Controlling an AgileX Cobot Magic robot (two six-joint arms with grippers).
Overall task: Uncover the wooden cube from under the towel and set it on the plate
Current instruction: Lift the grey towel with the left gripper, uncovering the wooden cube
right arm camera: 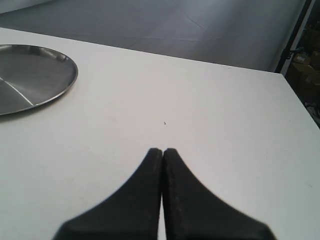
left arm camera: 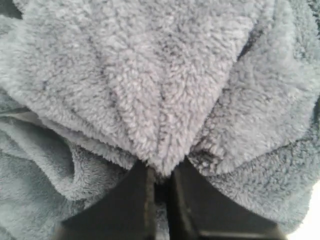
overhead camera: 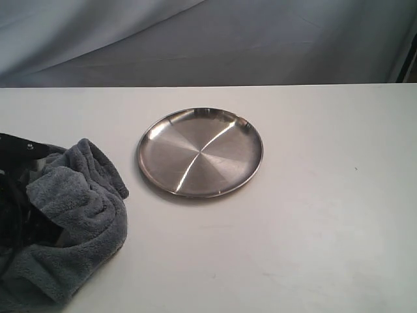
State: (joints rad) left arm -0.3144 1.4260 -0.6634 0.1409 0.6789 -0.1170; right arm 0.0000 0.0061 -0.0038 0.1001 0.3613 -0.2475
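Note:
The dark grey fluffy towel (overhead camera: 71, 222) is bunched up at the table's front left, under my left arm. In the left wrist view my left gripper (left arm camera: 161, 171) is shut on a fold of the towel (left arm camera: 150, 90), which fills that view. The wooden cube is hidden in every view. The shiny steel plate (overhead camera: 200, 152) lies bare at the table's middle, right of the towel. My right gripper (right arm camera: 162, 151) is shut with nothing in it, low over bare table, with the plate's rim (right arm camera: 70, 75) off to one side. It is out of the exterior view.
A white table (overhead camera: 313, 228) carries everything, with a grey cloth backdrop (overhead camera: 208, 39) behind its far edge. In the right wrist view the table's side edge (right arm camera: 295, 95) shows, with dark clutter beyond it.

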